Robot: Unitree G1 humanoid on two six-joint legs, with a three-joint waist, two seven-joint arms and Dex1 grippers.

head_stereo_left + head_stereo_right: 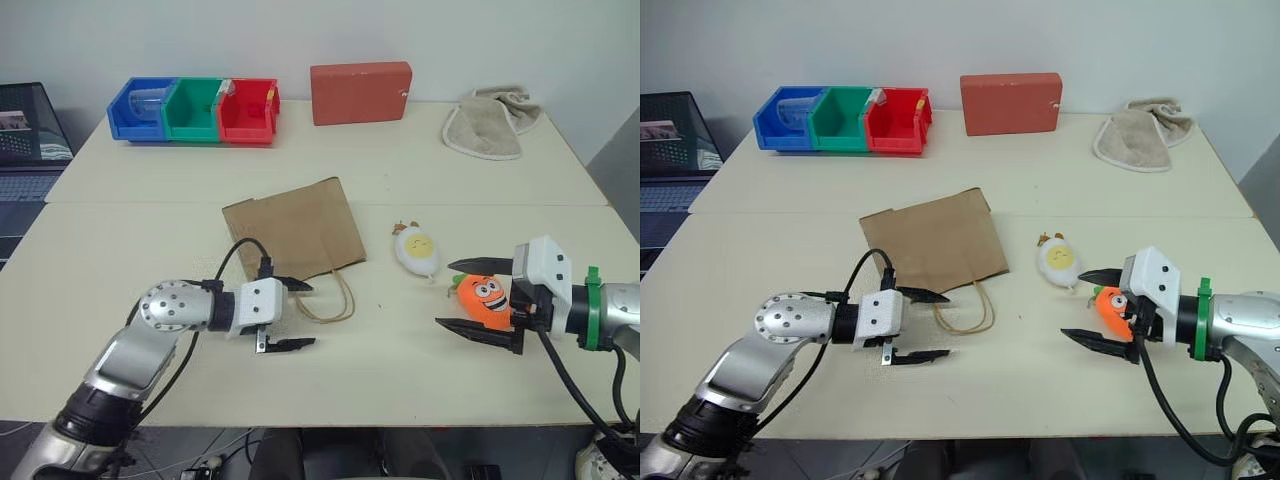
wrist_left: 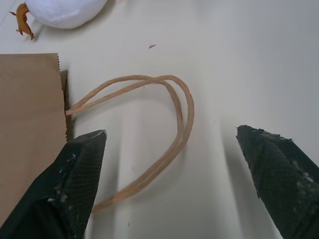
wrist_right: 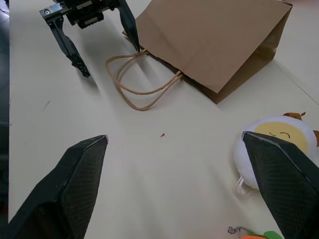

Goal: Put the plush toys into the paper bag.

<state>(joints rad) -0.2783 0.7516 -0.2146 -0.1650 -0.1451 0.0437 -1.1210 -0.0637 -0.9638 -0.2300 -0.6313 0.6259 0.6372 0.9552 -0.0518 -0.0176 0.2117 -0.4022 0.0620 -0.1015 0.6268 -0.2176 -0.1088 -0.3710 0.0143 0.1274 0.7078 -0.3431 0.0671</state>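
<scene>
Plush toys: you have the egg toy (image 1: 417, 251) lying on the table (image 1: 420, 180) just right of the paper bag, and the carrot toy (image 1: 486, 299) beside it, nearer the right arm.
Paper bag: your paper bag (image 1: 297, 232) lies flat mid-table, its loop handles (image 1: 330, 298) spilling toward the robot.
Left gripper: your left gripper (image 1: 290, 315) is spread apart and empty, one finger at the bag's mouth edge, the handles just ahead of it.
Right gripper: your right gripper (image 1: 478, 295) is spread wide, its fingers (image 1: 482, 264) on either side of the carrot toy, not clamped on it.
Background: coloured bins (image 1: 196, 109), a red block (image 1: 360, 92) and a beige cloth (image 1: 492, 124) sit along the far edge.
</scene>
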